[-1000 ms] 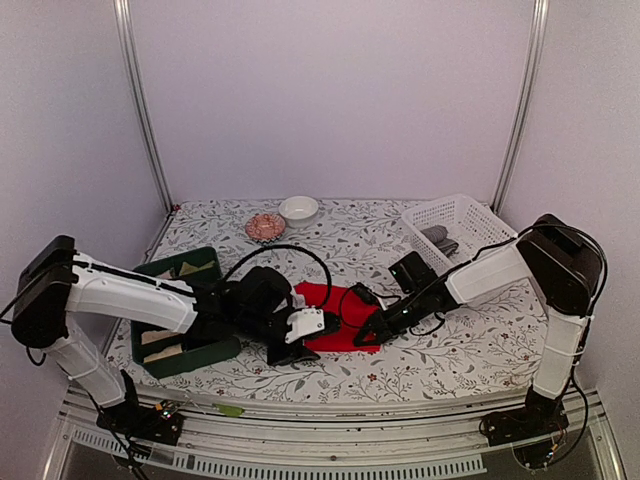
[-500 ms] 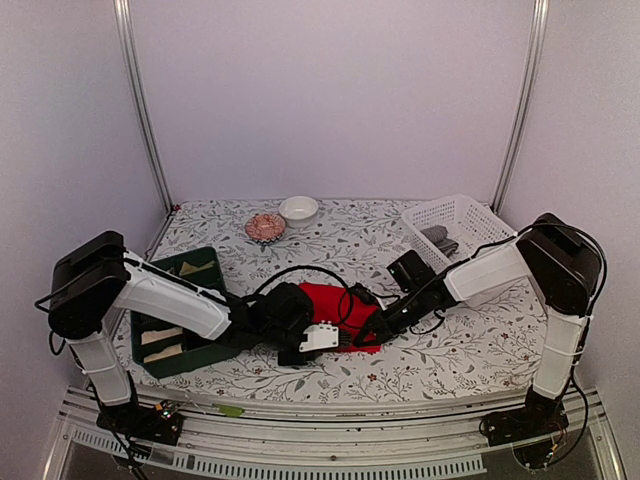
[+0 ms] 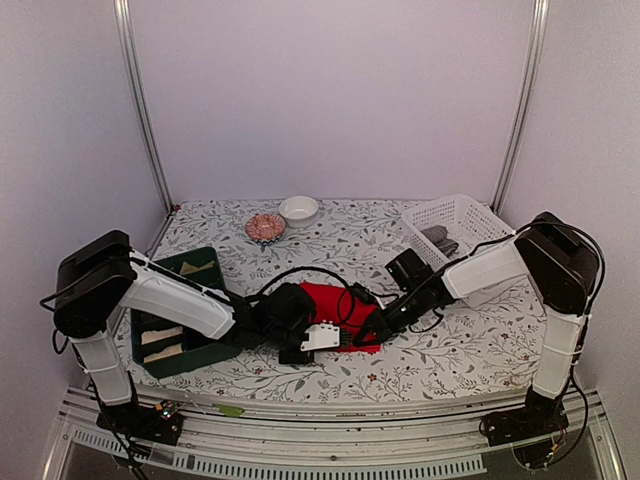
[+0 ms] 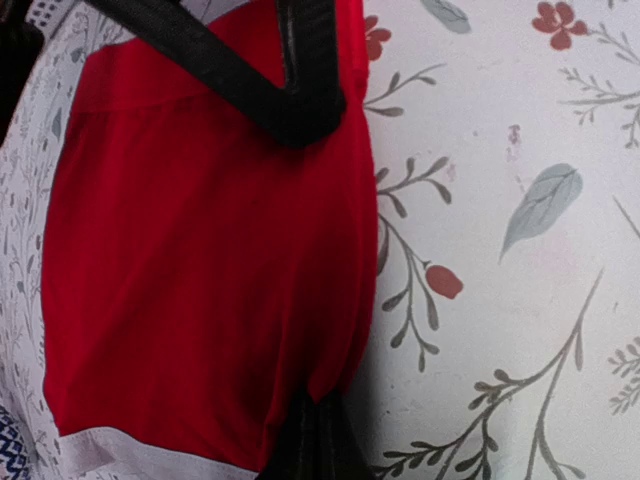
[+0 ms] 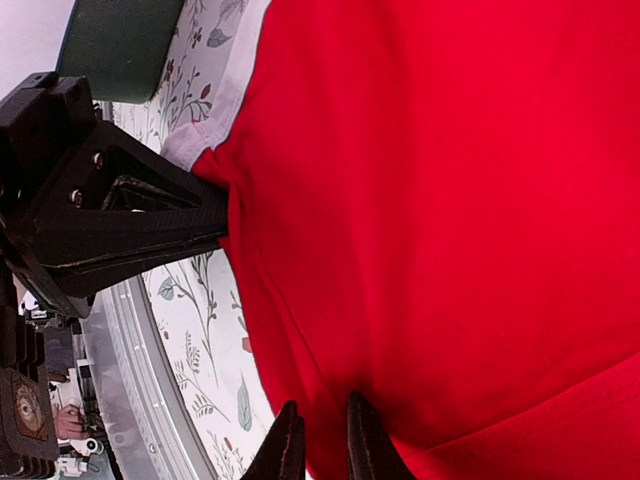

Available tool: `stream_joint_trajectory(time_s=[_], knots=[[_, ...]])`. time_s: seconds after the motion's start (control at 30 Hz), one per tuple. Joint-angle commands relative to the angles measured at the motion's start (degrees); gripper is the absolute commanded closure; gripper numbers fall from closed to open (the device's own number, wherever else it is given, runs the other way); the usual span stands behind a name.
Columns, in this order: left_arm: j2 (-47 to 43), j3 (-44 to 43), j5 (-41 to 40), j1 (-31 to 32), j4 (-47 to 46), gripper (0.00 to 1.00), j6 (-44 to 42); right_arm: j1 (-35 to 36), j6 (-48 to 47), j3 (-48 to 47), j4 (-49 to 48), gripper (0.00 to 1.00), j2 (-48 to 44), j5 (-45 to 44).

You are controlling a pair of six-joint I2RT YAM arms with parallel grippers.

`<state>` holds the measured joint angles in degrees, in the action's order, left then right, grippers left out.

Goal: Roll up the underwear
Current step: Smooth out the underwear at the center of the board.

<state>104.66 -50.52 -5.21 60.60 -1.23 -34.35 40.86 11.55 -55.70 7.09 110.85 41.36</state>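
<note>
The left gripper is clamped tight on the edge of the bright red cloth underwear, which is spread flat just right of the dark green rectangular plastic bin. The right gripper is part open at the garment's edge farthest from the bin. Both forearms are stretched low, the left one over the bin.
</note>
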Motion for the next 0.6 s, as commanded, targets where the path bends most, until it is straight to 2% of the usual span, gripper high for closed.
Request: stream_joint_trajectory(time_s=[0.0,0.13,0.2,0.4,0.57], knots=[[3.4,0.13,3.61,-1.13,11.39,1.0,0.58,0.54,-1.09,1.43,6.86,0.82,3.58,-5.79],[-0.38,-0.19,8.92,-1.02,13.61,1.0,2.95,0.61,-1.31,3.64,5.92,0.82,-0.15,-5.04],[-1.68,-0.13,11.09,-0.7,15.31,1.0,4.11,0.56,-0.92,6.19,3.9,0.82,-4.9,-5.54],[-4.53,1.3,16.01,0.43,18.91,1.0,5.18,1.8,-1.55,18.99,-7.08,0.64,-25.24,-11.42],[-4.6,1.8,19.37,0.46,20.15,1.0,5.08,5.13,-6.02,32.07,-19.27,0.55,-43.45,-15.76]])
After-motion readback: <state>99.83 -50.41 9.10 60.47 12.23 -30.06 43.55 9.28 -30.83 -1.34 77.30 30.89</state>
